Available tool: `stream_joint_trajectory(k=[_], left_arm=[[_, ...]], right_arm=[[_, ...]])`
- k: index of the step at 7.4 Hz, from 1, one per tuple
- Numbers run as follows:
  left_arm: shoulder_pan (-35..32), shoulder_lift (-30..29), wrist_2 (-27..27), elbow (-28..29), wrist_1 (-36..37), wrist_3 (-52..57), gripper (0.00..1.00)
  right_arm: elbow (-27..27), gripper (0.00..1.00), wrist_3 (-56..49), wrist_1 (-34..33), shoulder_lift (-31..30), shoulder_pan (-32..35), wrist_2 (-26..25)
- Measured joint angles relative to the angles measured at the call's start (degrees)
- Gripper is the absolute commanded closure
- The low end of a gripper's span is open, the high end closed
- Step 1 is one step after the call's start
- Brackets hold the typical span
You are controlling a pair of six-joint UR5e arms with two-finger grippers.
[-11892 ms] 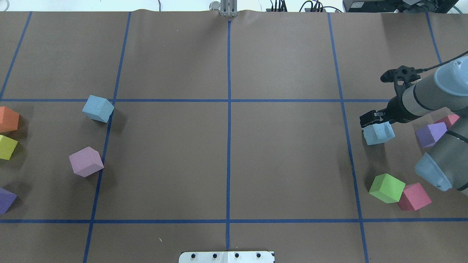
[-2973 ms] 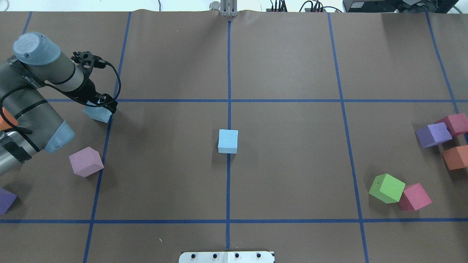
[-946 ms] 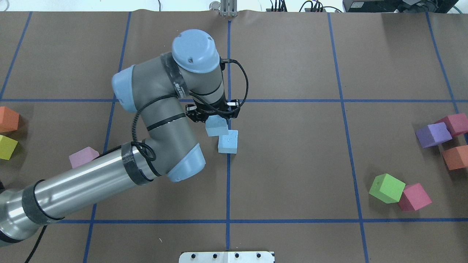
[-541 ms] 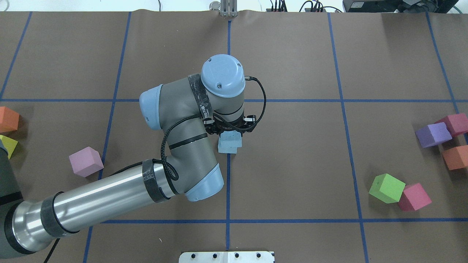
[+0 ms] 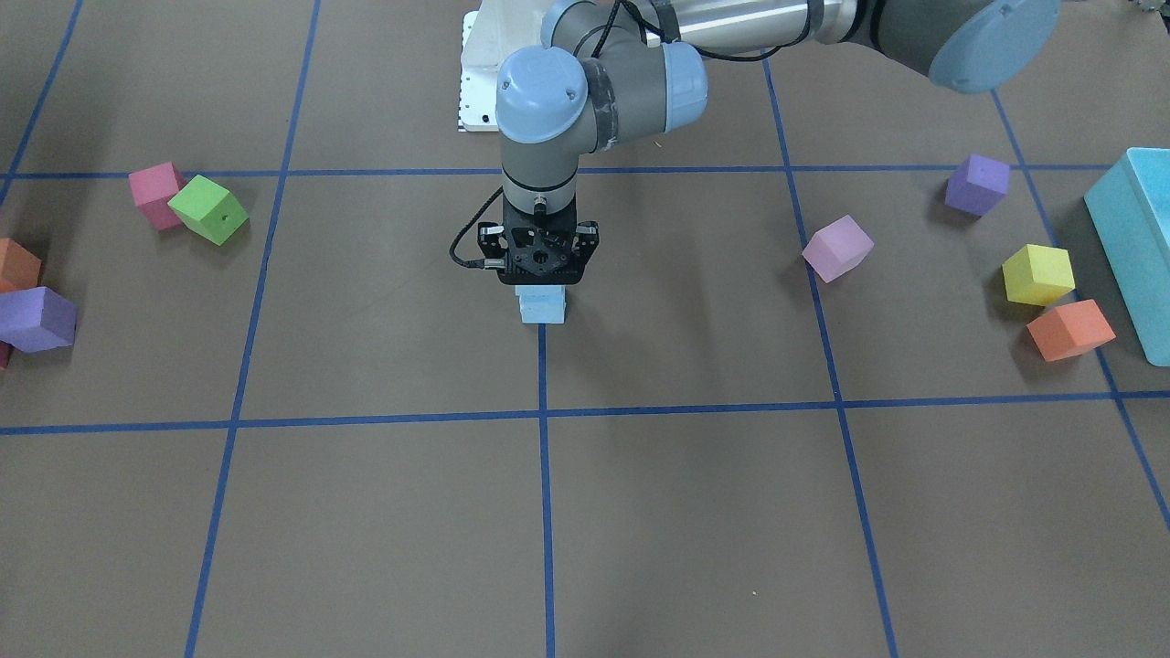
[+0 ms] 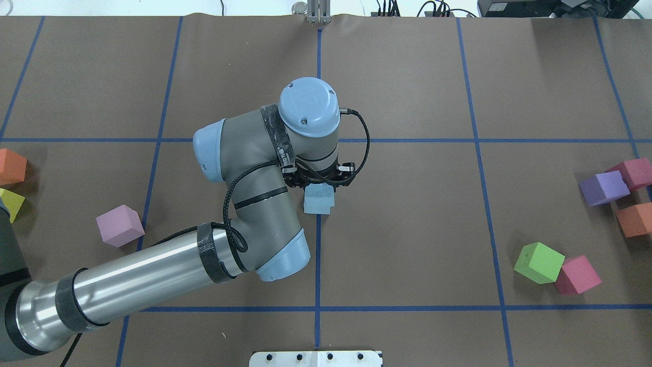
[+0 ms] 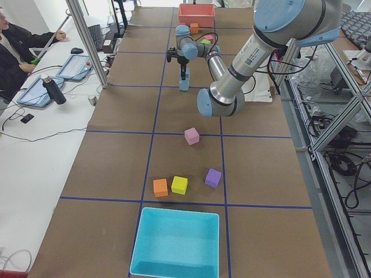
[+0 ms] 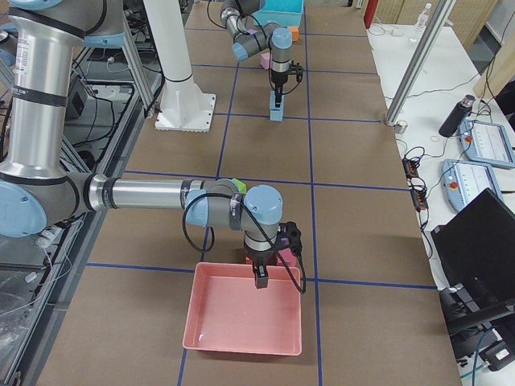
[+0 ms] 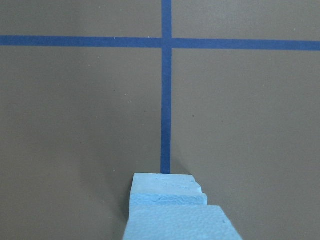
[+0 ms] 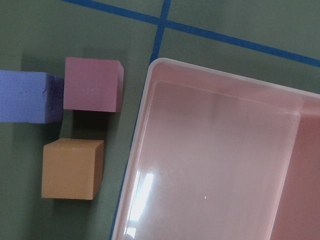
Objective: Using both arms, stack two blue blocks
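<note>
**Item 1: lower blue block** [image 5: 542, 313]. Sits at the centre of the table [image 5: 695, 512], on the blue tape line [image 5: 546, 384] that runs down the middle of the front-facing frame. The central spot likely serves as a meeting place that both arms can reach.

**Item 2: upper blue block** [image 5: 541, 294]. Directly above item 1, either resting on it or just clear of it; contact cannot be confirmed. In the left wrist view its near edge steps slightly off the edge of the block below, so the two are a little out of square.

**Item 3: left gripper** [image 5: 541, 289]. Points straight down from the left arm [image 6: 254, 168], with its jaws pinching the upper blue block. The vertical hold keeps the block level for setting down. Judged step: final placement, with release to follow.

**Item 4: right gripper** [image 8: 261, 281]. Hangs over the pink tray [image 8: 241, 351] in the lower middle of the right side view, well apart from the stack. Whether its jaws are spread or closed cannot be told. It appears parked clear of the left arm's work.

**Item 5: bystanders.** A lilac cube [image 5: 837, 248], a green cube [image 5: 209, 209] and a teal box [image 5: 1133, 247], all well apart from the stack.
</note>
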Motion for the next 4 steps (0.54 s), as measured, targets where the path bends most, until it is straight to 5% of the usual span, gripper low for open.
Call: stream_joint_trajectory(k=[4], left_arm=[[-0.08,0.42,-0.17,0.31,-0.4,0.1,0.94]], right_arm=[[0.04,0.0,-0.06,0.0,-0.03,0.0,0.0]])
